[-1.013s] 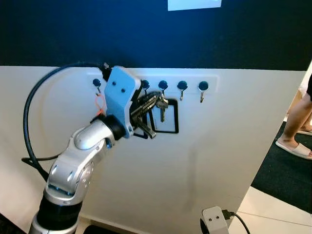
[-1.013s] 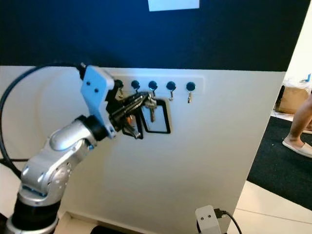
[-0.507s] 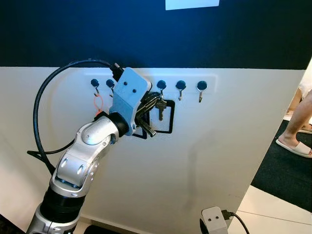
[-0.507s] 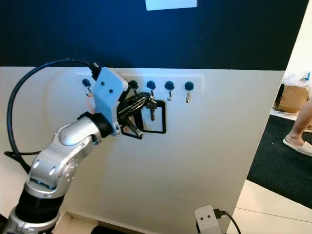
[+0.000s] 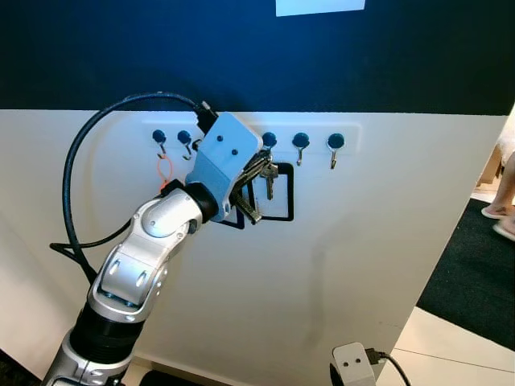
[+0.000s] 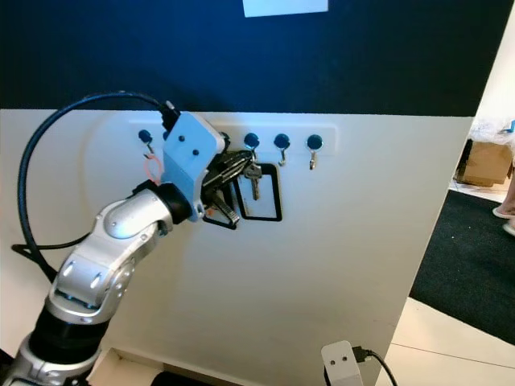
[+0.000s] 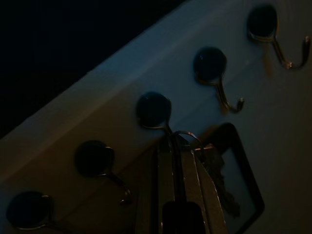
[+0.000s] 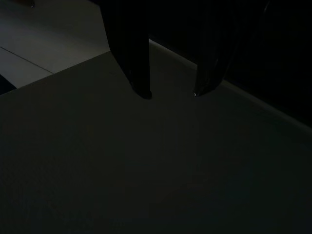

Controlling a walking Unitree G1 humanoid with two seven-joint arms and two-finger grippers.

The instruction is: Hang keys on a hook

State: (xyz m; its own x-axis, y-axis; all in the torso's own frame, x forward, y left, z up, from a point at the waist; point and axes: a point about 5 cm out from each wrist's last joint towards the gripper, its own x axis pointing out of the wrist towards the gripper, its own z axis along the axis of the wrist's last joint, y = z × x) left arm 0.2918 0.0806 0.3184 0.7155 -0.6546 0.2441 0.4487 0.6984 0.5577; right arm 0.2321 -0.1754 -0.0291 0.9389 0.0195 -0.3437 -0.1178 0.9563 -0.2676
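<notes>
My left gripper (image 5: 259,167) is raised against the white wall panel and shut on a bunch of keys (image 5: 269,175). A black rectangular strap (image 5: 278,215) hangs from the bunch. Several blue-capped hooks run along a white rail (image 5: 318,129); the keys are just below the middle hook (image 5: 269,140). In the left wrist view the key ring (image 7: 189,136) lies right at the lower end of that middle hook (image 7: 155,110), ahead of my shut fingers (image 7: 165,180); whether it sits on the hook is unclear. My right gripper (image 8: 170,92) hangs open in front of the white panel.
An orange loop (image 5: 164,171) hangs from the far-left hook (image 5: 159,137). Two bare hooks (image 5: 300,142) (image 5: 335,143) lie right of the keys. A white box with a cable (image 5: 354,362) below is my right gripper's housing. A person's foot (image 5: 504,225) is at the right edge.
My left wrist has swung right along the rail, bringing its blue housing closer to the middle hook, keys still held. The person at the right has stepped further out of view.
</notes>
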